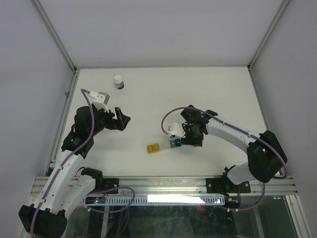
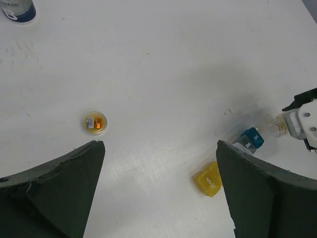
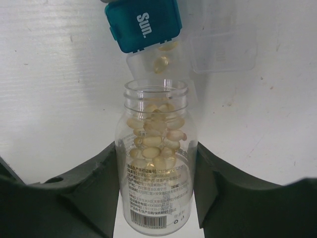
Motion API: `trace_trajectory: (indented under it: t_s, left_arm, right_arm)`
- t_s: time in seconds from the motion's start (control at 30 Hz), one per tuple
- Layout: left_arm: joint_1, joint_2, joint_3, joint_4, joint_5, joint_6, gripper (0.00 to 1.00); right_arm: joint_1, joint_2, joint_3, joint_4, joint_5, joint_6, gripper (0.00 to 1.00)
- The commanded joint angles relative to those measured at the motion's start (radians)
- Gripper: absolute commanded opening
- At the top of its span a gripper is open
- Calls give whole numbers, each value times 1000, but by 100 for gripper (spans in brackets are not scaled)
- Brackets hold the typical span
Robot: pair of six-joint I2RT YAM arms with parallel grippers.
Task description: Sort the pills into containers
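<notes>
My right gripper (image 3: 157, 148) is shut on a clear labelled vial (image 3: 156, 188) partly filled with pale tan pills (image 3: 153, 134). The vial's open mouth points at an open clear container (image 3: 161, 64) with a couple of pills in it. That container is joined to a blue container (image 3: 143, 25) marked "Sun." A yellow container (image 1: 153, 148) lies a little to the left of the blue container (image 1: 173, 143). Farther left, my left gripper (image 1: 121, 119) hovers open and empty above the table. Its wrist view shows the yellow container (image 2: 210, 179) beside its right finger.
A small white bottle with a dark band (image 1: 118, 82) stands near the table's back left. A small round cap (image 2: 95, 122) lies on the table near my left gripper's left finger. White walls enclose the table on three sides.
</notes>
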Motion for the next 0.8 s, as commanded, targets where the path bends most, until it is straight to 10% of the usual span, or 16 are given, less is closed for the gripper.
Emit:
trace_trajectory:
  t_s: [0.0, 0.77]
  left_arm:
    - [10, -6, 6, 47, 24, 22, 99]
    - [11, -7, 5, 49, 34, 22, 99]
  right_arm:
    - [4, -24, 45, -14, -28, 9, 0]
    - [-5, -51, 15, 35, -16, -5, 0]
